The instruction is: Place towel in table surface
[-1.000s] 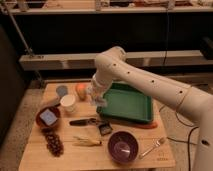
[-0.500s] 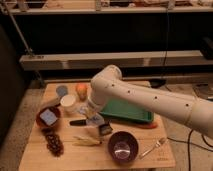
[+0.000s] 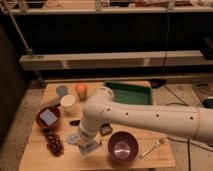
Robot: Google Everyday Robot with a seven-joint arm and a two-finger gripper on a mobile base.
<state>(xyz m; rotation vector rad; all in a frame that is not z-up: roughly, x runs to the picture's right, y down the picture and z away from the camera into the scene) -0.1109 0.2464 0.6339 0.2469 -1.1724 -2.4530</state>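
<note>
You are looking at a lab-style test space: a wooden table surface [image 3: 165,157] at the lower centre of the frame holds staged props, a green tray [image 3: 129,92] and a purple bowl [image 3: 123,147]. The gripper [image 3: 86,145] hangs low over the table's front. Bare metal shelving [image 3: 100,60] crosses the dark upper background.

A green tray [image 3: 131,93], orange [image 3: 81,90], white cup [image 3: 68,103], purple bowl [image 3: 122,147], fork [image 3: 153,147], and possibly grapes [image 3: 53,143].

Dim, soft-focus shot; gripper [image 3: 86,145] low over warm-lit table surface [image 3: 35,152], bg dark.
</note>
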